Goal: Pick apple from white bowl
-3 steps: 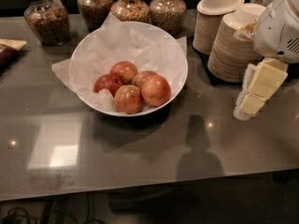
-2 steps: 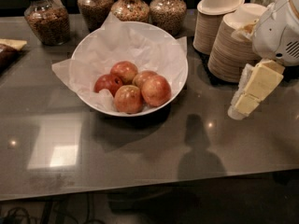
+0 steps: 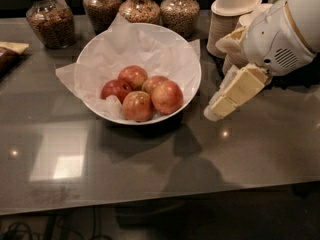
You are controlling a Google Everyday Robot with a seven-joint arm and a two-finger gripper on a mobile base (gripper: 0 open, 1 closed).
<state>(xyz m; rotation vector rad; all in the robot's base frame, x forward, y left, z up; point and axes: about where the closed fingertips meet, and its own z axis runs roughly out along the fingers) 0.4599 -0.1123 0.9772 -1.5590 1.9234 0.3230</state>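
While the hand (image 3: pixel 217 109) hangs just right of the white bowl (image 3: pixel 196 81), above the surface (image 3: pixel 150 174), it's spread open; nothing visibly in it. The apple (image 3: pixel 167 96) sits front-right in the bowl, touching its neighbours. I'd clear the rim, drop from above, close across the widest part and lift straight up. Its skin looks smooth and round, so likely slippery: keep the grip centred. The crumpled paper (image 3: pixel 125 49) liner is soft and could snag. The glossy bowl may slide on the polished surface.
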